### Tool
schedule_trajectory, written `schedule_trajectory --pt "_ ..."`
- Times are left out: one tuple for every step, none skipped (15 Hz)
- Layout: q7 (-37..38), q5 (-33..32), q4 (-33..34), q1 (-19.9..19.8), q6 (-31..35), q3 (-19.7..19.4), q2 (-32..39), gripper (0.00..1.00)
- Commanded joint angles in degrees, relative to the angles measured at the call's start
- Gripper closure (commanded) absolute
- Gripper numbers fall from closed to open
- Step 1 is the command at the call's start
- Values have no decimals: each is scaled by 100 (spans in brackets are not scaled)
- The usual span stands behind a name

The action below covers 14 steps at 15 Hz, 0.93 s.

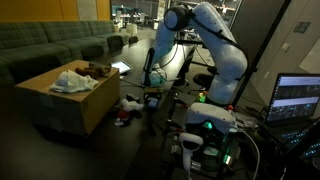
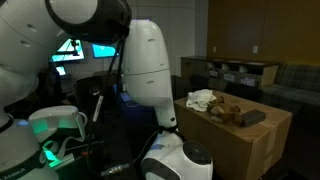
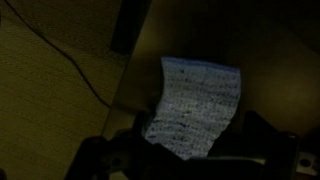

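The white arm reaches down beside a cardboard box (image 1: 70, 95), and its dark gripper (image 1: 150, 78) hangs above the dark table, clear of the box. In the wrist view the gripper (image 3: 190, 152) is open, its two dark fingers (image 3: 265, 138) standing wide apart at the bottom of the picture. Between and beyond them lies a pale speckled sheet, cloth-like (image 3: 195, 100), on a dark surface; the jaws hold nothing. On top of the box in both exterior views sits a light crumpled cloth (image 1: 72, 80) (image 2: 203, 99) with brown items (image 2: 232, 112) beside it.
A thin cable (image 3: 70, 65) runs over the brownish floor on the left of the wrist view. A green sofa (image 1: 50, 45) stands behind the box. An open laptop (image 1: 298, 98) sits by the robot's base. Small things lie scattered on the floor (image 1: 128, 108) next to the box.
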Motion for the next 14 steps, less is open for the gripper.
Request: schedule_trajectory --pt "56 142 278 86 73 -94 246 0" --pt "64 141 316 88 67 -102 282 0" --pt "66 139 348 86 66 -102 310 0" --pt "71 137 380 89 66 -106 343 0" --pt "70 134 402 91 60 -108 371 0" --pt "62 131 416 86 55 -103 392 0" --pt "54 126 421 88 51 -100 400 9" --pt "38 126 420 77 54 -84 393 17" --pt "37 121 427 90 53 -90 383 30" --pt "24 116 437 94 58 -81 370 41" --pt "21 105 449 121 61 -90 366 51" --pt "9 104 455 123 68 -77 353 58" --pt "1 96 451 133 75 -84 346 65" --pt "-6 87 453 142 71 -85 333 71"
